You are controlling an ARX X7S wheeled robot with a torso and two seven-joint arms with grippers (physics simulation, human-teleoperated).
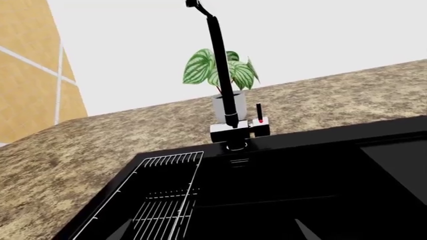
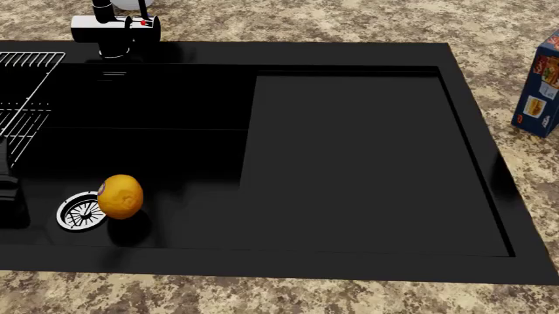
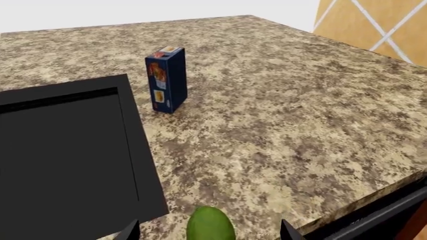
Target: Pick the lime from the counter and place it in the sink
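Two fingertips of the right gripper (image 3: 208, 231) stand spread, the lime (image 3: 210, 226) between them on the counter (image 3: 280, 125), beside the sink (image 3: 67, 150); left gripper (image 1: 212, 231) likewise spread above the basin.

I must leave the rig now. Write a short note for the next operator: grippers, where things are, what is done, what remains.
Right gripper: open, fingertips on either side of the small green lime, not closed on it.
Left gripper: open and empty, above the matte black sink.
The lime is still on the speckled granite counter, near the sink's corner. An orange fruit lies by the drain.
Done: approach. Left: grasp, carry, release in the sink.
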